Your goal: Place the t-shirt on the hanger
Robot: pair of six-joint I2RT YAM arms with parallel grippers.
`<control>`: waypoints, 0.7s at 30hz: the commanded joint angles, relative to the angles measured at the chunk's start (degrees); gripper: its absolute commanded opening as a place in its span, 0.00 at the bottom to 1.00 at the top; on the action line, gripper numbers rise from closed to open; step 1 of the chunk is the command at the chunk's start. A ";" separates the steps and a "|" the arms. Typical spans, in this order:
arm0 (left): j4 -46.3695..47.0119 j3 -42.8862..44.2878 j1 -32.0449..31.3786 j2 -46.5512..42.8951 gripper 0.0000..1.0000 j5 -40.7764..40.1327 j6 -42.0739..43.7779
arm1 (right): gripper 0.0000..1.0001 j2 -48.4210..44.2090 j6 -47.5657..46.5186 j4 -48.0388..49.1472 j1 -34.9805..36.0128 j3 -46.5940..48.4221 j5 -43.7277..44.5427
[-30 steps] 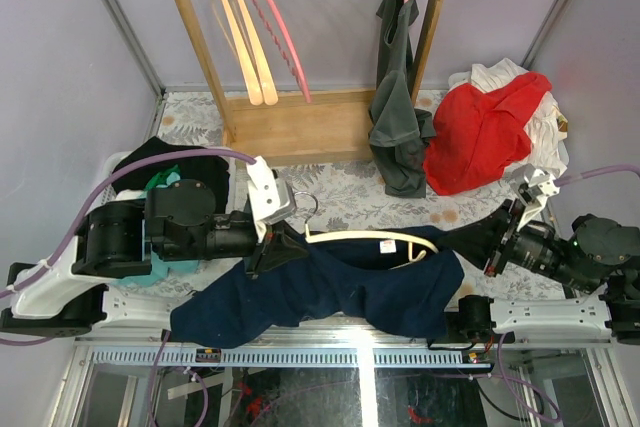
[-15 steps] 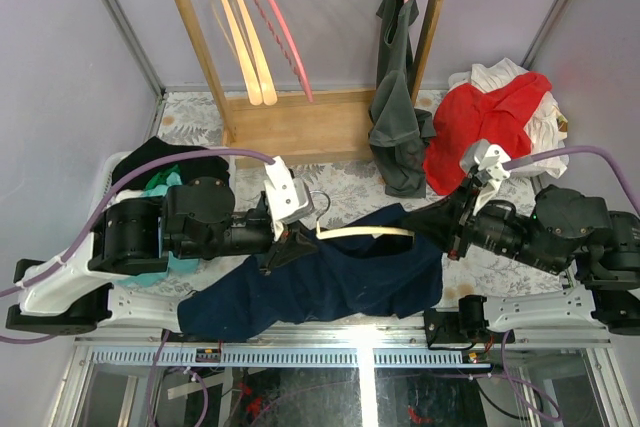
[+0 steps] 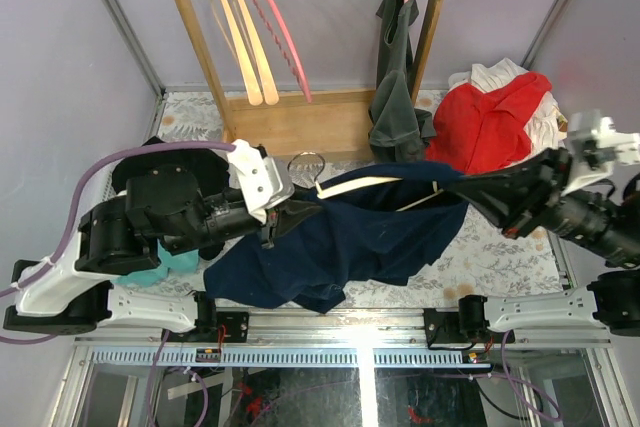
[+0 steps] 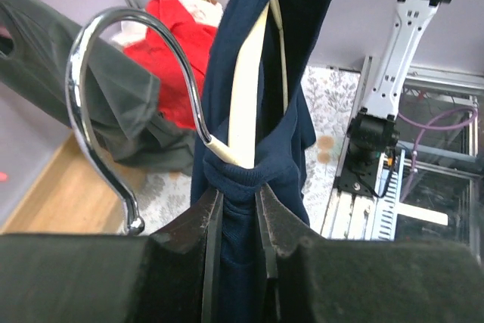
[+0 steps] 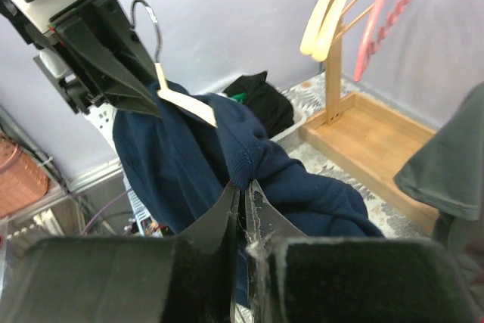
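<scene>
The navy t-shirt point(image 3: 340, 247) hangs in the air between my two grippers, above the table. The cream hanger point(image 3: 352, 185) sits inside its neck, with the metal hook point(image 3: 307, 162) sticking out on the left. My left gripper point(image 3: 283, 215) is shut on bunched shirt fabric at the hanger's neck. In the left wrist view, the gripper point(image 4: 238, 206) pinches navy cloth just below the cream bar point(image 4: 246, 88) and the hook point(image 4: 94, 43). My right gripper point(image 3: 482, 193) is shut on the shirt's edge and pulls it taut; the right wrist view shows the gripper point(image 5: 243, 187) on the t-shirt point(image 5: 189, 164).
A wooden rack point(image 3: 300, 127) stands at the back with light-wood hangers point(image 3: 240, 37), a pink hanger point(image 3: 280, 27) and a grey-green top point(image 3: 395, 117). A red garment point(image 3: 490, 132) lies at back right. A black garment point(image 3: 160, 157) and teal cloth point(image 3: 165, 262) lie at left.
Both grippers have risen, lifting the shirt and hanger higher. The right gripper has pulled upward and stretched the shirt over the hanger. The hanger has swung toward the rack.
</scene>
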 commanded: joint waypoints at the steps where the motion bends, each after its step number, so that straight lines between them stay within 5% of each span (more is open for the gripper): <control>1: 6.89 7.88 0.21 -0.06 0.00 -1.48 5.05 | 0.00 -3.52 -2.77 4.52 -0.09 1.15 3.45; 8: -4.14 24.81 0.20 11.84 0.00 -0.79 6.61 | 0.00 -2.70 -4.15 6.66 -0.09 4.40 -0.06; 15: -5.00 28.60 0.20 16.25 0.00 -1.11 8.59 | 0.01 4.11 -6.27 9.25 -0.09 7.82 -10.04; 21: -5.71 28.78 0.18 15.86 0.00 -0.87 8.80 | 0.11 8.54 -6.70 5.28 -0.10 8.83 -13.55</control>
